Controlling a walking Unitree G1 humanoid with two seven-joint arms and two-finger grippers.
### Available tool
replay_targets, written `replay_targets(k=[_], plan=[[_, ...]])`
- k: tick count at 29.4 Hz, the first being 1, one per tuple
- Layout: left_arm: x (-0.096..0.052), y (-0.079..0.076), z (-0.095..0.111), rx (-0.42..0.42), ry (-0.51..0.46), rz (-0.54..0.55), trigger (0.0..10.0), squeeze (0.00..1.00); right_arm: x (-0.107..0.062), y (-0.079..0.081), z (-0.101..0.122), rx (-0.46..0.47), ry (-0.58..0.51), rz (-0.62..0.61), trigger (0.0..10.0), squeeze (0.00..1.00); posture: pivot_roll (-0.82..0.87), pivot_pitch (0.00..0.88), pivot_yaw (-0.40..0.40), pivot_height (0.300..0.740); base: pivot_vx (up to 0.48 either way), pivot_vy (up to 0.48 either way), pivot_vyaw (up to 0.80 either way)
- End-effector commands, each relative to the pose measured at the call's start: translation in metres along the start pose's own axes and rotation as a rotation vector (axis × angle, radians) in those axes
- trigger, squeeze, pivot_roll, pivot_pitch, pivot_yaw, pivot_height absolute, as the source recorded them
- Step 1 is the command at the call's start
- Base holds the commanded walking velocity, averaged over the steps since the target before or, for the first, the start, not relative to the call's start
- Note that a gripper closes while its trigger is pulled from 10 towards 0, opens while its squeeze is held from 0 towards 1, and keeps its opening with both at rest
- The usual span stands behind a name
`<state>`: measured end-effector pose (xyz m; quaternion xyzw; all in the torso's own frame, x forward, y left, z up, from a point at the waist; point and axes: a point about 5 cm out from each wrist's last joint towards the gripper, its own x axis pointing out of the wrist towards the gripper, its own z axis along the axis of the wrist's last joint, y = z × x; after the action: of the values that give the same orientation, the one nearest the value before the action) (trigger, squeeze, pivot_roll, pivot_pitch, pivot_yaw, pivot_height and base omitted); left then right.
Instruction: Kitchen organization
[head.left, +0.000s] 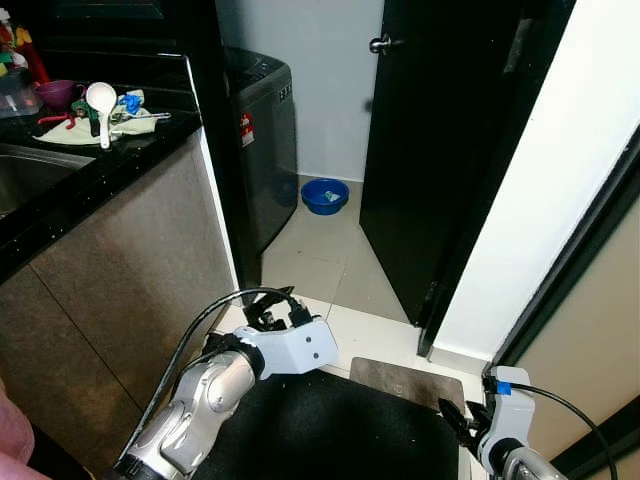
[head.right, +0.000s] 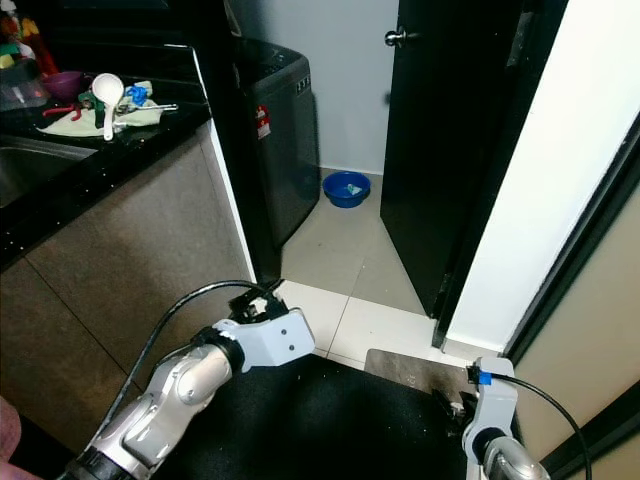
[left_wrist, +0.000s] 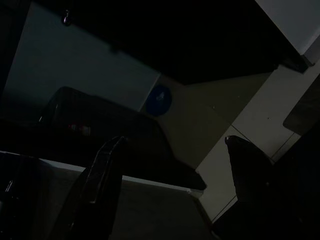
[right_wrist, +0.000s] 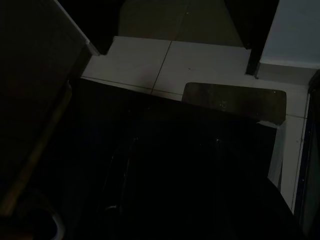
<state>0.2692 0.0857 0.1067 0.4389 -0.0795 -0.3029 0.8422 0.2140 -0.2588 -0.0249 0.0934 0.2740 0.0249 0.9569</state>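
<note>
Left claw (left_wrist: 170, 185), fingers parted wide and empty, was held low beside the black bench (head.left: 100, 165); right claw (head.left: 462, 418), fingers parted and empty; collision with the cabinet edge was judged possible.

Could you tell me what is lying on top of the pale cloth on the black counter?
On the pale cloth lie a white ladle, a blue item and a red-handled tool. A purple bowl stands at its back edge. What the cloth covers cannot be seen.
</note>
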Motion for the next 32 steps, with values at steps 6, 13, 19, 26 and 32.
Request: replay_targets(k=[6, 13, 19, 26, 32], plan=[[-0.0018, 0.0047, -0.0046, 0.017, 0.012, -0.002, 10.0, 0.00, 0.0016, 0.0041, -0.0002, 0.012, -0.003, 0.002, 10.0, 0.00, -0.06, 0.000, 0.030, 0.740, 0.000, 0.000, 0.00], [-0.0018, 0.0052, -0.0064, 0.017, 0.014, -0.002, 10.0, 0.00, 0.0024, 0.0054, 0.0003, 0.013, -0.009, -0.002, 10.0, 0.00, -0.05, 0.000, 0.040, 0.740, 0.000, 0.000, 0.00], [-0.0020, 0.0054, -0.0069, 0.017, 0.015, -0.001, 10.0, 0.00, 0.0027, 0.0061, 0.0002, 0.011, -0.009, -0.001, 10.0, 0.00, -0.04, 0.000, 0.035, 0.740, 0.000, 0.000, 0.00], [-0.0021, 0.0050, -0.0071, 0.017, 0.015, -0.001, 10.0, 0.00, 0.0026, 0.0062, -0.0003, 0.011, -0.007, -0.002, 10.0, 0.00, -0.04, 0.000, 0.027, 0.740, 0.000, 0.000, 0.00], [-0.0019, 0.0040, -0.0072, 0.017, 0.015, -0.002, 10.0, 0.00, 0.0025, 0.0060, -0.0012, 0.010, -0.004, -0.002, 10.0, 0.00, -0.04, 0.000, 0.023, 0.740, 0.000, 0.000, 0.00]])
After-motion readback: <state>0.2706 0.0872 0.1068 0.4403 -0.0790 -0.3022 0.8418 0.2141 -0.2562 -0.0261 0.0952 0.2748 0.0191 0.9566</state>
